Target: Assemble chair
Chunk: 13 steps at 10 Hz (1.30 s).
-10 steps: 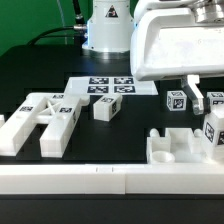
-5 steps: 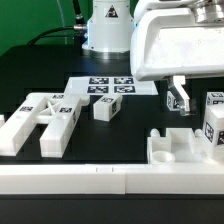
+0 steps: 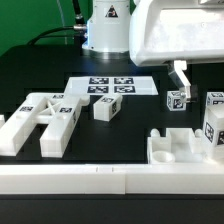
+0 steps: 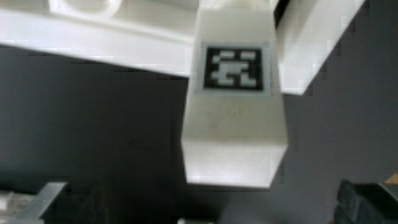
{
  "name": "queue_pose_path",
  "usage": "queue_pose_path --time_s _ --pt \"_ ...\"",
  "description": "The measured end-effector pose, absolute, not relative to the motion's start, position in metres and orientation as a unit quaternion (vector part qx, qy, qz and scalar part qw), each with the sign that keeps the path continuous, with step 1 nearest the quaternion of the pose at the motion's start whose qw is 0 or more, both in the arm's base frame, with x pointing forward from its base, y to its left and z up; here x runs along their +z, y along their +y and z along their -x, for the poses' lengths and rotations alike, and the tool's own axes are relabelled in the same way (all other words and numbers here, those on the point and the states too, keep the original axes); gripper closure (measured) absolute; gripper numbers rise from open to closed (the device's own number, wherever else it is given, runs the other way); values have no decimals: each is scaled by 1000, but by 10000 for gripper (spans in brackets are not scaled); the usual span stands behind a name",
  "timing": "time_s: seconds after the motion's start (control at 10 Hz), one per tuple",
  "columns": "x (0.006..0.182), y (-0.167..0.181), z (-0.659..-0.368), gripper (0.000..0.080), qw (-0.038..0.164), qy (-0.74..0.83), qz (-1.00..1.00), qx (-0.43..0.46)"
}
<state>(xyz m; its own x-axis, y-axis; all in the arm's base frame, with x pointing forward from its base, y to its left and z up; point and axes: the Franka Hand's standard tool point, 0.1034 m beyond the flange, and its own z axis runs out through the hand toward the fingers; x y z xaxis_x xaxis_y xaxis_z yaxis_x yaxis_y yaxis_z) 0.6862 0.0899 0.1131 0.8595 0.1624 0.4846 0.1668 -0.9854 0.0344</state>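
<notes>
Exterior view: gripper hanging over a tagged chair bar, fingers apart.

The gripper (image 4: 210,203) is seen with its 2 fingers spread wide and nothing clamped. 1 finger (image 3: 183,76) slants down in front of the small cube, left of the white bar (image 3: 177,99). Bare black table (image 3: 138,128) is seen between that bar and the small cube (image 3: 105,108). The H-shaped frame (image 3: 45,120) is laid well apart, toward the exterior view's left. The notched block (image 3: 180,148) is set beside the front rail (image 3: 100,183) — the marker board (image 3: 112,87) is laid flat behind the cube.
</notes>
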Motion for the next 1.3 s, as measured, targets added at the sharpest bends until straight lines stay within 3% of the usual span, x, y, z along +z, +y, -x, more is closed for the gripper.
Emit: queue_pose_path --time_s 0.2,0.8,1.3 --pt "110 89 -685 151 4 -86 967 -238" --pt "101 92 -690 151 2 -90 995 -37" --pt "89 94 -693 170 1 -92 995 -46"
